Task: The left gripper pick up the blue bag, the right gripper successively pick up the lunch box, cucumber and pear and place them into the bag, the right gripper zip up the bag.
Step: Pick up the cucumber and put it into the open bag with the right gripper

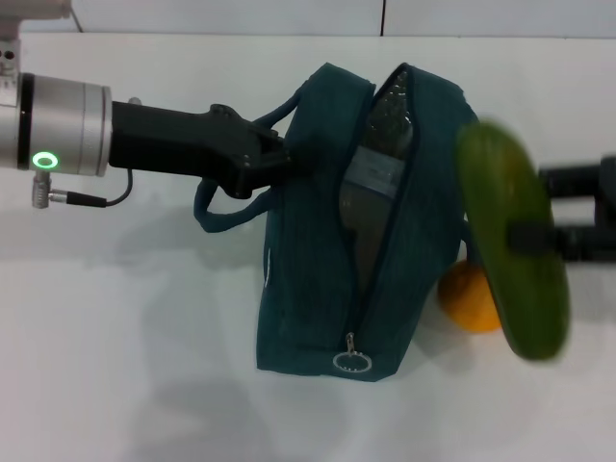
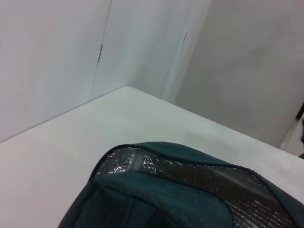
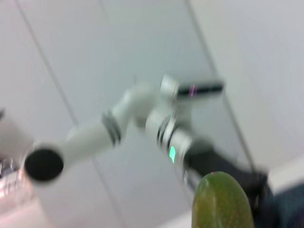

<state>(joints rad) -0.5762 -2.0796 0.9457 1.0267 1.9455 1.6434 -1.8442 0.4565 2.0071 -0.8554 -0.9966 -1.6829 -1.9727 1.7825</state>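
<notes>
The blue bag [image 1: 318,250] stands unzipped in the middle of the table, its silver lining showing, also in the left wrist view [image 2: 190,190]. The lunch box [image 1: 377,164] lies inside it. My left gripper [image 1: 279,159] is shut on the bag's left rim by a handle. My right gripper [image 1: 544,239] comes in from the right, shut on the cucumber [image 1: 510,241], held in the air just right of the bag. The cucumber's end shows in the right wrist view [image 3: 221,202]. The pear [image 1: 469,298] lies on the table between bag and cucumber.
The white table [image 1: 125,366] runs to a white wall at the back. The zipper's silver ring pull [image 1: 352,362] hangs at the bag's near end. A loop handle [image 1: 217,212] droops under my left gripper. My left arm [image 3: 142,118] shows in the right wrist view.
</notes>
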